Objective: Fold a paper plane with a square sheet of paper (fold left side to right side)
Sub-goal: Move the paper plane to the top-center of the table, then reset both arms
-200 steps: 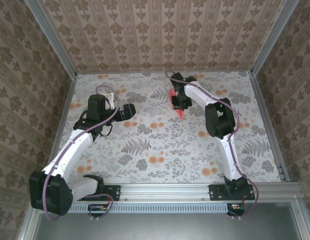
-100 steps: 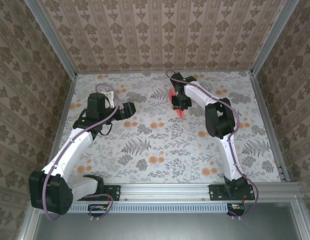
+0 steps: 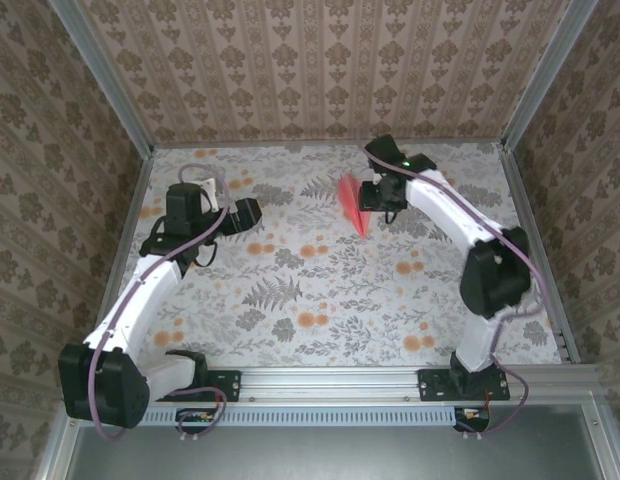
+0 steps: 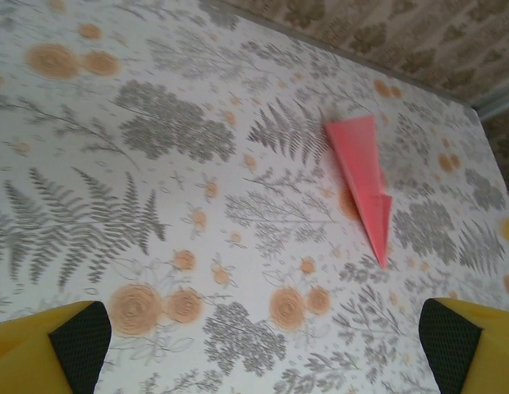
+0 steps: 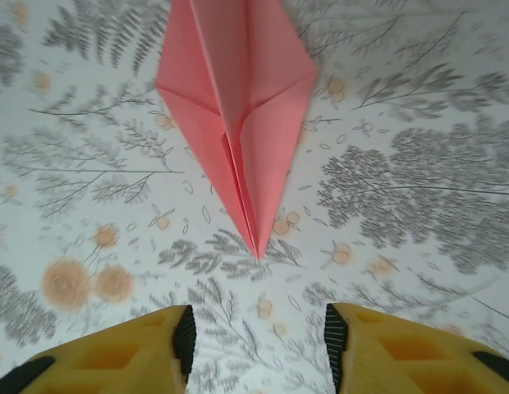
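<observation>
**Salmon-pink paper plane [image 5: 238, 107] lying free on the floral table [image 3: 290, 290]**

Folded into a slim creased dart, the paper plane lies flat toward the far side of the table, with its pointed nose toward the near edge. The right gripper [image 5: 256, 349] hovers just beside it, jaws partly apart with nothing between them. The left gripper [image 4: 267, 332] is well apart to the left, jaws spread wide and empty.

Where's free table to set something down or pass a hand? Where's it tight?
Free: mid table, between both arms, from the paper plane to the near rail; also the strip between left gripper and plane. Tight: far centre, where the open right gripper sits beside the plane.
</observation>
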Controlling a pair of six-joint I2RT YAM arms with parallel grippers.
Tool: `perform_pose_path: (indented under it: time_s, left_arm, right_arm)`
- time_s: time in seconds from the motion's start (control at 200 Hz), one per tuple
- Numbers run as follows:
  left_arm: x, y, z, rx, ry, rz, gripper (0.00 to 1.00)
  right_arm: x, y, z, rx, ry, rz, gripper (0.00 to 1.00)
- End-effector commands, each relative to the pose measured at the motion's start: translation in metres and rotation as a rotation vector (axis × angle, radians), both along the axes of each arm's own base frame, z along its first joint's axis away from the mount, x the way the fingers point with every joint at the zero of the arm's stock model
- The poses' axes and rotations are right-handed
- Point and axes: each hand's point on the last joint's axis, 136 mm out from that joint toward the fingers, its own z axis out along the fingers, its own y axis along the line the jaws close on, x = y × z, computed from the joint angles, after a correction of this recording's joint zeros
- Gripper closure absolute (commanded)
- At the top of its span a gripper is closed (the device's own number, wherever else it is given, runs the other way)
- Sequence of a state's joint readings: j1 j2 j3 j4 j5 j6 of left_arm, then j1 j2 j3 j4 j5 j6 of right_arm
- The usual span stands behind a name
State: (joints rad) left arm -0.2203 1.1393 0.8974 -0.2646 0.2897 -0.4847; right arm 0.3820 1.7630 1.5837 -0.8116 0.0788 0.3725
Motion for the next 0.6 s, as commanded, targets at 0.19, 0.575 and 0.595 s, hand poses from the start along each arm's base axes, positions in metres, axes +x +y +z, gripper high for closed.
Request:
perform_pose_path:
  time_s: [0.19, 0.575, 0.595]
  left_arm:
    - [0.010, 0.062, 0.016, 0.209, -0.144, 0.248, 0.00]
    - [0.005, 0.121, -0.016, 0.562, -0.334, 0.401, 0.00]
    - [0.005, 0.123, -0.020, 0.571, -0.326, 0.399, 0.00]
  right_arm:
    - [-0.038, -0.057, 0.019, -0.059, -0.266, -0.065, 0.24]
    - [-0.054, -0.139, -0.007, -0.160, -0.526, -0.234, 0.00]
    - [-0.055, -0.143, -0.009, -0.164, -0.535, -0.240, 0.00]
